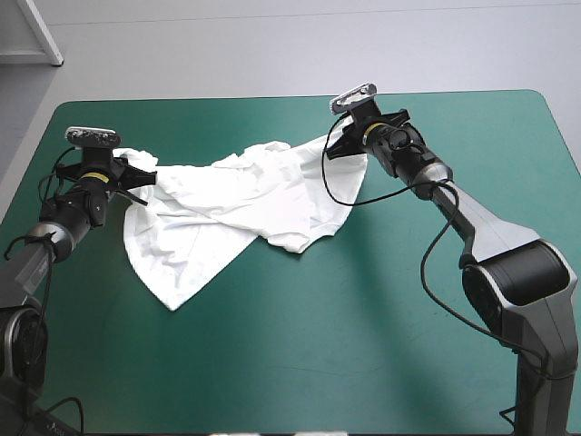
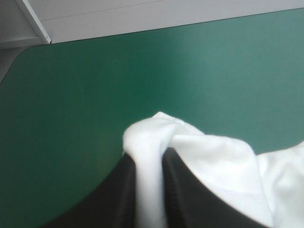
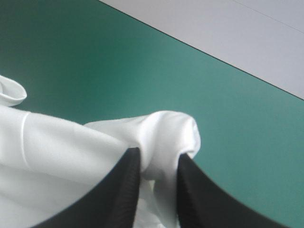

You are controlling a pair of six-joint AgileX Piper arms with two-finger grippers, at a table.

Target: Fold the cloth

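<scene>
With the left end effector (image 1: 143,177) and the right end effector (image 1: 343,143) each opening to release a bunched edge of the white T-shirt (image 1: 236,204), which sags between them onto the teal-green surface (image 1: 363,345), the pair should probably open wider to let it go.

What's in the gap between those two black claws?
The white T-shirt, strung from the left gripper to the right gripper, each opening around a bunched end. The high view shows it.
</scene>
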